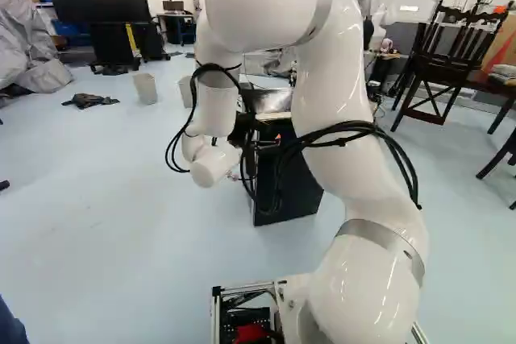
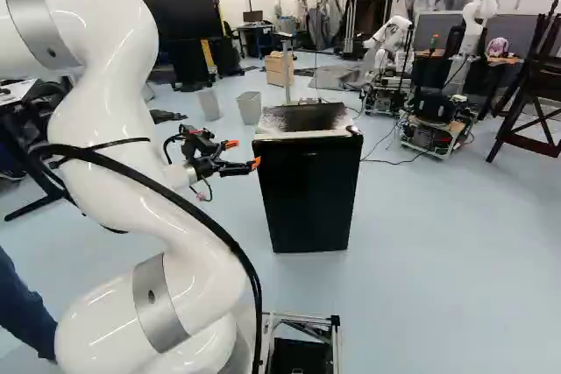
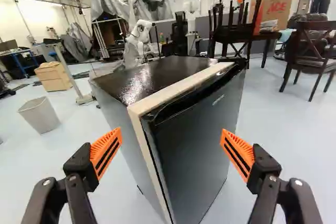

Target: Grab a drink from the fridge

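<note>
The gripper (image 3: 171,134), its fingers spread wide, is aimed at the shut fridge (image 2: 308,194) ahead, no drink being visible; the door's near edge (image 3: 158,156) should be hooked by one fingertip and drawn gently outward.

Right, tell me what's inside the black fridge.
Nothing inside the fridge can be seen: its shut door covers the whole front. Only the outside shows, such as its glossy dark top.

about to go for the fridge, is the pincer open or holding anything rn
Pincer: open, nothing held; the closed fridge is ahead of it.
</note>
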